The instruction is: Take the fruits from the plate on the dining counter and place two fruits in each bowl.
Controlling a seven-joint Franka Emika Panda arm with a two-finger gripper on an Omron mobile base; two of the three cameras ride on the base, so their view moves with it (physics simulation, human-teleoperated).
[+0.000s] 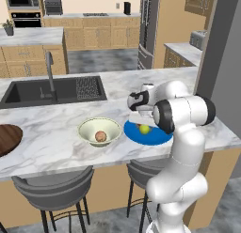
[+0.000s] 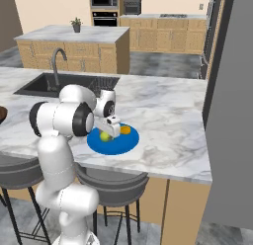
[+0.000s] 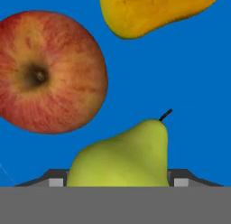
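I have the pincer (image 2: 109,132) down over the blue plate (image 1: 155,137), which sits on the marble desk (image 1: 56,147) near its front edge, just right of the cream-white bowl (image 1: 100,131). In the hand view the pear (image 3: 122,157) lies between the two finger tips (image 3: 56,181), its stem pointing away from the hand. The tips sit right against its flanks, but the fruit hides the contact, so I cannot tell whether the pincer is clenched on the pear or merely bracketing it. The red apple (image 3: 49,72) rests on the plate beside the pear, apart from it, with its stem pit facing the camera. The orange-yellow oval fruit (image 3: 151,13) lies farther along the plate, partly cut off by the picture's edge. From the left base view the peach (image 1: 100,136) sits inside the cream-white bowl. The dark wooden bowl (image 1: 8,138) stands well apart at the far left of the desk, and I can see only part of it. Behind the plate is a dark sink (image 1: 52,92) with a faucet (image 1: 50,72). Two grey stools (image 1: 54,187) stand under the desk's front.
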